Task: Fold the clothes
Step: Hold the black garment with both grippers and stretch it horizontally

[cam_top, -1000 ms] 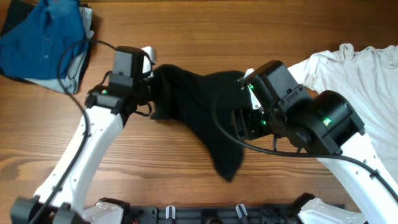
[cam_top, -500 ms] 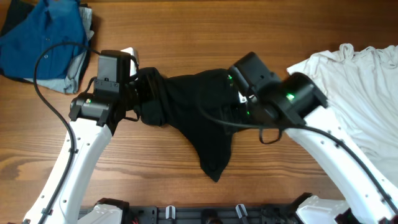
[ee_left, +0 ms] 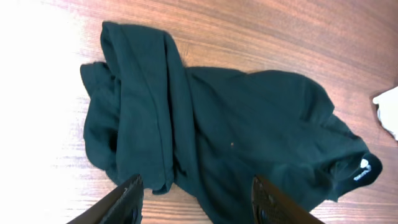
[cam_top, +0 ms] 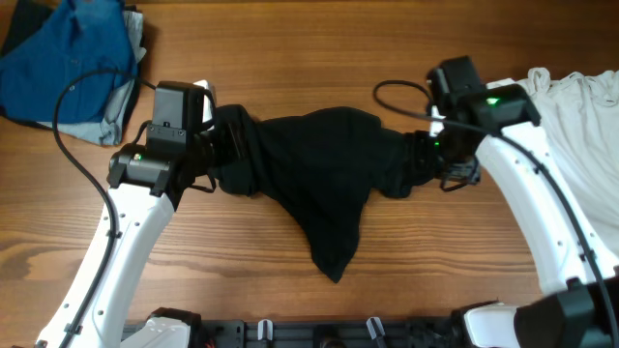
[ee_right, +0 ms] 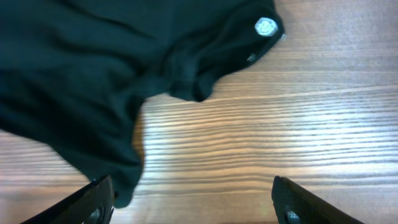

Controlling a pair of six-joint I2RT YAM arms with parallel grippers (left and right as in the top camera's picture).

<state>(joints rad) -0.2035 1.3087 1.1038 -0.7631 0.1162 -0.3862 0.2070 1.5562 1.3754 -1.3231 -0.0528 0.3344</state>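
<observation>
1. The black T-shirt [cam_top: 319,174] lies crumpled mid-worktop [cam_top: 290,58], with a tail pointing toward the robot's base.
2. The left pincer [ee_left: 199,199], clamped a second ago, now stands open over the left bunch, holding nothing.
3. The right pincer [ee_right: 194,196] has swung from the middle to the collar end and is wide open and empty.
4. The shirt is spread wider but not yet folded, so fresh grasps are likely needed.

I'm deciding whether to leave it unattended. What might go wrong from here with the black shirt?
The black shirt lies bunched, folded over on itself before the open left end effector; closing there may pinch several layers. The white shirt lies beside the right arm and could get dragged.
</observation>
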